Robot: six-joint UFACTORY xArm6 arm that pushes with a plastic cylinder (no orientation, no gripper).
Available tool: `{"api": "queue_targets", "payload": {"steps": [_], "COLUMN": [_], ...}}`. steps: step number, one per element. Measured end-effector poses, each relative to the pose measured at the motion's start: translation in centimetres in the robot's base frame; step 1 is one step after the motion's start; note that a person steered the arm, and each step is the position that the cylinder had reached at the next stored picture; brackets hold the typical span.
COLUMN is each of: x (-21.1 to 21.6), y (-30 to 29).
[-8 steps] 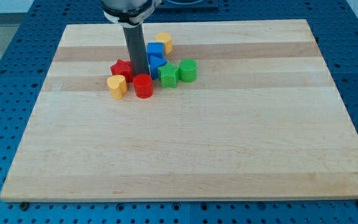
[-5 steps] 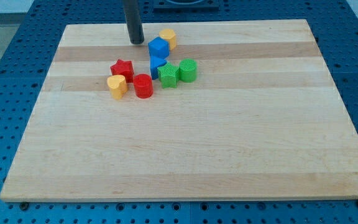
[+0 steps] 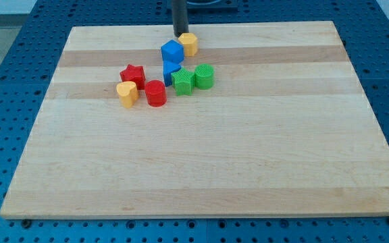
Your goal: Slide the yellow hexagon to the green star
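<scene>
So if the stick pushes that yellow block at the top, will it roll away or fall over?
Probably neither. The yellow hexagon looks squat with a flat top, so it should slide on the smooth board. Touching the blue cube, it may nudge that. My tip sits just behind it.

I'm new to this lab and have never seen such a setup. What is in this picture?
One camera looks down on a wooden board. The dark rod at the view's top is the robot arm's pusher; nothing is held. My tip sits just behind the yellow hexagon. Beside that lies a blue cube, with another blue block below it. Further down are the green star, a green cylinder, a red star, a red cylinder and a yellow heart.
</scene>
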State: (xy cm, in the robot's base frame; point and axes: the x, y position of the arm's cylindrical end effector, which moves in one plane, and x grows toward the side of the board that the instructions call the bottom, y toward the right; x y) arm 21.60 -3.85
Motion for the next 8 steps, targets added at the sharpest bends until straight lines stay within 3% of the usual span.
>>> {"api": "queue_targets", "payload": {"steps": [5,6,8], "x": [8.0,8.2,3.3], "y": [1.4,1.4,0.4]}}
